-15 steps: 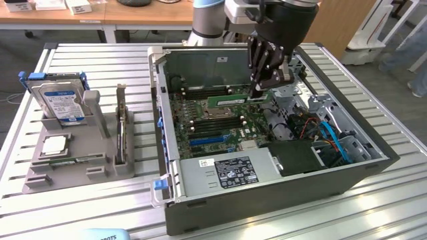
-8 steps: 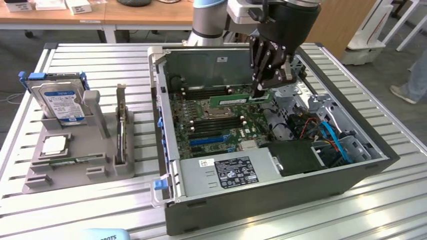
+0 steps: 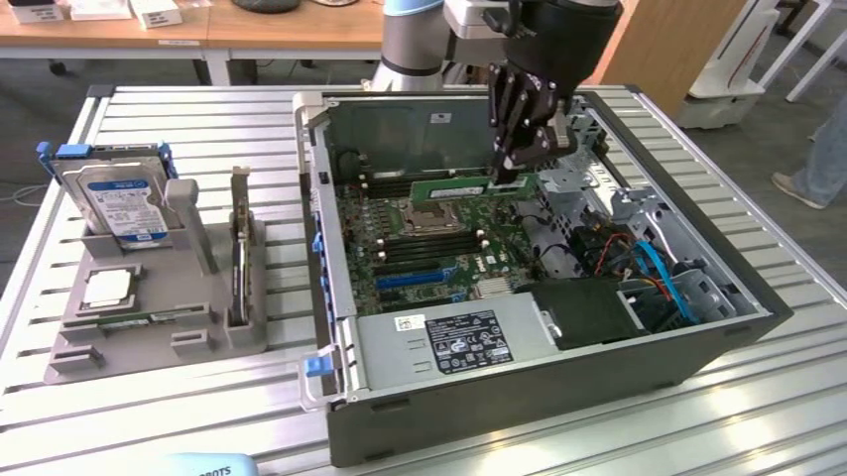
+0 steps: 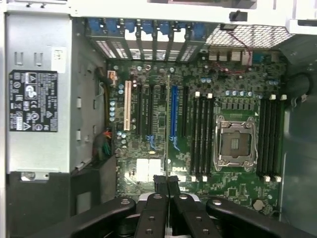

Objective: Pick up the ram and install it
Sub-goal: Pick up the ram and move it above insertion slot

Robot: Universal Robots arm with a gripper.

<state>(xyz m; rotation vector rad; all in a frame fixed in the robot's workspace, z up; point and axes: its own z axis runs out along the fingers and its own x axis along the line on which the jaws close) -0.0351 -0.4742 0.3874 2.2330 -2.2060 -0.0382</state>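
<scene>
Okay, I've got the gripper clamped nearly shut on the ram, pinching it by the end at the exterior view's right. The green stick sits level over the motherboard inside the open computer case. It's on the near side of the processor socket, high above the blue expansion slot. Well apart on the worktop, the hard drive stands in its grey holder.

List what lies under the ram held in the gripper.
Under the ram, held by the gripper, lies the motherboard with the blue expansion slot. The strip directly beneath it is covered.
</scene>
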